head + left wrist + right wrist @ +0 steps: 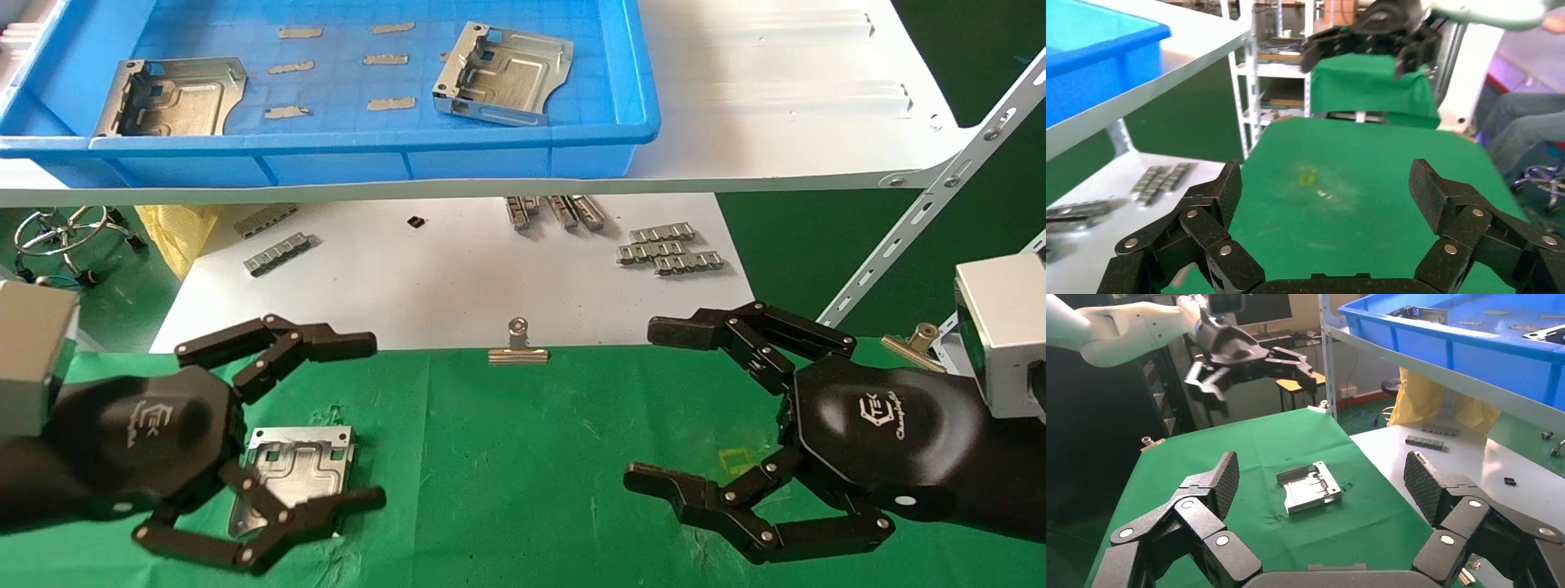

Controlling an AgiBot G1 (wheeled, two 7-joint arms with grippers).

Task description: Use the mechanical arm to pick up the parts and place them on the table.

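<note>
On the green tabletop (523,457), one silver bracket (298,474) lies flat beneath the left hand (270,441). Its slotted upturned wall points away from the robot, toward the white sheet (425,278); the bracket is roughly square, so no long axis can be told. The left hand hovers over it with fingers (278,339) spread apart, gripping nothing; no finger touches the bracket. In the right wrist view the same bracket (1309,487) sits apart from the raised left hand (1242,358).

The right hand (711,416) hangs over the tabletop on the robot's right, fingers apart and empty. Its back carries a white logo; the lettering reads roughly "TEK" with a script word too small to make out. The left hand bears the same logo.

Two more brackets (173,95) (502,73) rest in the blue bin (368,155) on the white shelf board (801,98), well apart from each other, among thin flat metal slips (391,103). Small grey ridged strips (670,247) lie on the white sheet. A binder clip (518,349) grips the cloth's far edge.
</note>
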